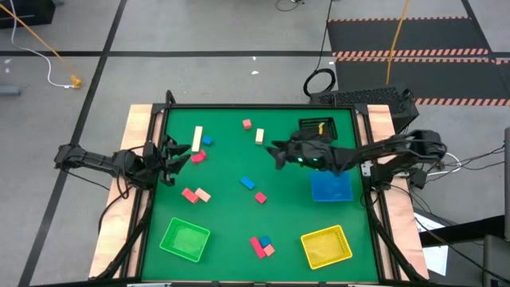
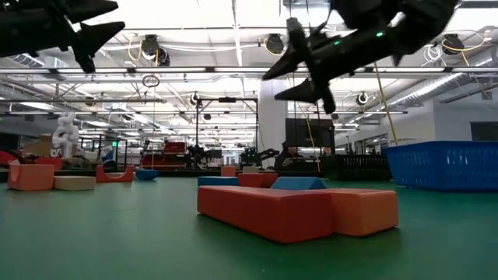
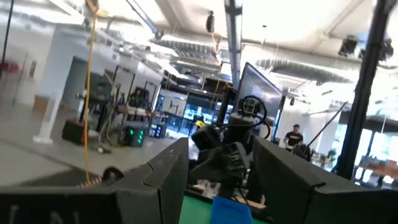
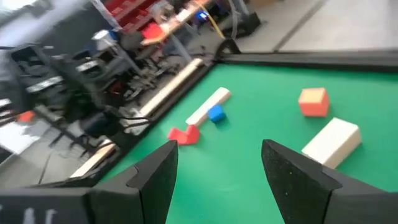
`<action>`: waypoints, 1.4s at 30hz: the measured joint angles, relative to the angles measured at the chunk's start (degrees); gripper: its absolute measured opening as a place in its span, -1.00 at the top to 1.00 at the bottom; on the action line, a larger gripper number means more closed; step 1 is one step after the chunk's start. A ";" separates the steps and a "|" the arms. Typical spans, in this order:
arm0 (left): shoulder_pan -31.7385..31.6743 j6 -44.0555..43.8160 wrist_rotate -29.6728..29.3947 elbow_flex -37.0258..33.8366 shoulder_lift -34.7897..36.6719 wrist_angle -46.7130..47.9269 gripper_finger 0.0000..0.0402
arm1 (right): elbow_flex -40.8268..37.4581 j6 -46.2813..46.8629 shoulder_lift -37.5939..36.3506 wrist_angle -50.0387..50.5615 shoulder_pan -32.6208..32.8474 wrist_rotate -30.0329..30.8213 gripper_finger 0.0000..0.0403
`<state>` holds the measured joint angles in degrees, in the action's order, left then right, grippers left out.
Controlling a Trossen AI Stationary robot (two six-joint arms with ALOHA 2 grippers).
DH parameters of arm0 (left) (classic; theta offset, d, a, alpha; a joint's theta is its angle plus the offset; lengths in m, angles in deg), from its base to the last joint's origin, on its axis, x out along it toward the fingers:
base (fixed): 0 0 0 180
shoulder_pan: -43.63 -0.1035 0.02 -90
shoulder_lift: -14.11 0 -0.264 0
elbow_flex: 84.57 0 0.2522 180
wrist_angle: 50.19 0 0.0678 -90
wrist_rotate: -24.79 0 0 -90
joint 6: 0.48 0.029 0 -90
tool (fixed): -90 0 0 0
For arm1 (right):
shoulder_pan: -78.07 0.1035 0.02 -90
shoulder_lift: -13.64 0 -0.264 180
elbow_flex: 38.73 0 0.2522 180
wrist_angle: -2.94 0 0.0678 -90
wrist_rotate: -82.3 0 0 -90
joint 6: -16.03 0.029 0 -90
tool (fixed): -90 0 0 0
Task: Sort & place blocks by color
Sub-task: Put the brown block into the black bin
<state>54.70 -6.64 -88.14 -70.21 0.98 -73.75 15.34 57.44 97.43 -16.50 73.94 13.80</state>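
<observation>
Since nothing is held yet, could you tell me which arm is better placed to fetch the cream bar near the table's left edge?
Probably the left: its open claw hovers beside the cream bar; the right claw is farther off.

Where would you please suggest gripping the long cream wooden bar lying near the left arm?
Probably from straight above, at the middle of the long cream wooden bar, pincer closing across its narrow width. It lies flat, with a small blue cube close beside one end.

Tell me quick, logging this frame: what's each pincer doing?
Left pincer: open, empty, at the table's left edge.
Right pincer: open, empty, raised above the green mat.
</observation>
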 joint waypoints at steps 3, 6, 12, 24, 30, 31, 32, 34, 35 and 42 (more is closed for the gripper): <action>-0.95 -4.41 -0.76 0.00 0.00 2.55 0.09 | 2.56 3.09 3.60 0.51 -1.69 -0.46 -0.12; -2.20 -8.06 -3.18 0.00 -0.01 4.80 0.09 | 4.05 6.99 6.08 1.86 -3.37 -0.52 -0.12; -5.67 -11.41 -5.74 0.00 -1.52 5.82 0.09 | 5.67 13.99 11.14 2.67 -5.69 -0.23 -0.12; -9.58 -15.57 -5.63 0.00 -4.94 5.99 0.09 | 20.98 14.84 22.73 21.31 -7.21 3.33 -0.12; -9.57 -14.95 -5.58 0.00 -4.94 6.35 0.09 | 26.82 14.88 25.72 26.97 -7.24 9.07 -0.12; -9.58 -14.92 -5.58 0.00 -4.94 6.33 0.09 | 27.27 14.83 26.26 27.12 -7.32 9.63 -0.12; -9.57 -14.75 -5.57 0.00 -4.94 6.37 0.09 | 27.85 14.69 27.12 27.28 -7.32 10.27 -0.12; -9.56 -14.55 -5.55 0.00 -4.94 6.37 0.09 | 28.97 14.21 29.02 27.03 -7.32 11.87 -0.12; -9.56 -14.54 -5.54 0.00 -4.94 6.36 0.09 | 29.24 13.80 29.94 27.30 -7.32 12.87 -0.12; -9.56 -13.36 -5.45 0.00 -4.94 6.95 0.09 | 30.60 14.30 33.15 26.77 -7.32 16.07 -0.12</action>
<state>45.14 -20.00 -93.59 -70.21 -3.96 -66.79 45.94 71.74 130.58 10.27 66.63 29.86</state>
